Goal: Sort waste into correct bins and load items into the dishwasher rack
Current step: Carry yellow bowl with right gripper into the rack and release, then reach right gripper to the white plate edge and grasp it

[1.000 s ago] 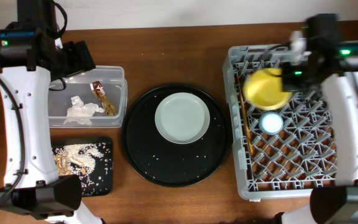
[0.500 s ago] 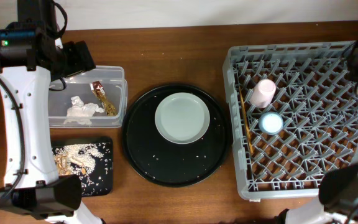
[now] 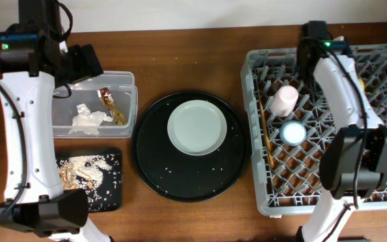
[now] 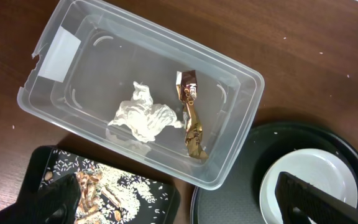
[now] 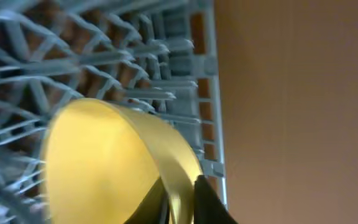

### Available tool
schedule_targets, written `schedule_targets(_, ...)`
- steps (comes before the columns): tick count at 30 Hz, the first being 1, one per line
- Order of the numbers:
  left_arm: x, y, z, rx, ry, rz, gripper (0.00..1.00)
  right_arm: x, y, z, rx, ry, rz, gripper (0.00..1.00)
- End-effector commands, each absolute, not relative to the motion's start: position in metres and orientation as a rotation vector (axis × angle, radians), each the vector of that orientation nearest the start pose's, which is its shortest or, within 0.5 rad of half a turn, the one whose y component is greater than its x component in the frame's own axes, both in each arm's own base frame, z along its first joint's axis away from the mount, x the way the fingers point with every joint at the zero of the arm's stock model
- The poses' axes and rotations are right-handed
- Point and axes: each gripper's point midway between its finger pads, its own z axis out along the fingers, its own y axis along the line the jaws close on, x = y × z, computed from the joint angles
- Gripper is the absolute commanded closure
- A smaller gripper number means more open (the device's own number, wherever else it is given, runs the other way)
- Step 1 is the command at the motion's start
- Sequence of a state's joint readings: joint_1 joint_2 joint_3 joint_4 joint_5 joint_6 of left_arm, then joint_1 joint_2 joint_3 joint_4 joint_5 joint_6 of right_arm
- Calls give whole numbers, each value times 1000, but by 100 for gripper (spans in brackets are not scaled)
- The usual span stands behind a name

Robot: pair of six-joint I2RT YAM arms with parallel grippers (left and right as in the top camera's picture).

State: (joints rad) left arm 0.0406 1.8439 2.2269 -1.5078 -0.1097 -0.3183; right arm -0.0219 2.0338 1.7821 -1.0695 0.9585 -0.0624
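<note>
My right gripper [image 5: 180,193] is shut on the rim of the yellow bowl [image 5: 98,168], held tilted above the edge of the dishwasher rack [image 5: 166,62]. In the overhead view the right arm [image 3: 314,37] reaches over the rack [image 3: 314,195] and hides the bowl. The pink cup [image 3: 284,99], blue cup [image 3: 292,132] and chopsticks [image 3: 266,138] lie in the rack. The plate [image 3: 197,127] sits on the round black tray. My left gripper [image 4: 185,205] is open and empty above the clear container [image 4: 241,124], which holds the tissue [image 4: 143,118] and wrapper [image 4: 191,118]. Food scraps [image 4: 104,190] lie on the flat black tray [image 4: 42,162].
The large round black tray [image 3: 180,181] lies between the bins and the rack, with a few crumbs on it. The clear container [image 3: 130,107] sits behind the flat black tray [image 3: 113,158] at the left. The table's back edge meets a pale wall.
The right arm has swung about over the rack, and the yellow bowl, seen from overhead a second ago, is now hidden under it. The left arm has not moved.
</note>
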Motion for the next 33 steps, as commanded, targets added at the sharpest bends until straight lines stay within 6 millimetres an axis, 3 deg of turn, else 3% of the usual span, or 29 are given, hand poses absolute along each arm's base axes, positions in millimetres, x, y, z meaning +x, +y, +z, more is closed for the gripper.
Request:
schedule_targets(1,400,38,293,-529,2634,76,0,442,-107,149,-2,2696,-1198,87)
schedule_targets(5,400,38,293,-529,2634,76,0,446,-84,142,-62,2717,-1114,83)
schedule_targets(8,400,38,293,-529,2634,76,0,448,-65,136,-109,2738,-1024,59)
schedule_targets(10,400,38,293,-529,2634,76,0,451,-60,140,-97,2735,-977,57)
schedule_targets(13,400,38,293,-529,2634,76,0,455,-46,167,52,2690,-776,54)
schedule_targets(15,400,38,293,-529,2634,76,0,455,6,183,-18,2735,-314,51)
schedule_targets(16,400,38,293,-529,2634,76,0,449,53,202,-147,2725,60,49)
schedule_targets(17,400,38,293,-529,2634,76,0,440,79,216,-208,2706,267,49)
schedule_targets(20,400,38,293,-529,2634,76,0,406,123,225,-294,2751,557,49)
schedule_targets(23,400,38,293,-529,2634,76,0,381,158,209,-414,2824,561,49)
schedule_targets(25,400,38,293,-529,2634,76,0,372,169,186,-343,2913,380,49)
schedule_targets(28,400,38,293,-529,2634,76,0,366,190,154,-368,2937,246,49)
schedule_targets(30,400,38,293,-529,2634,76,0,368,194,130,-360,2925,157,49)
schedule_targets(33,400,38,293,-529,2634,76,0,372,186,94,-360,2896,46,48)
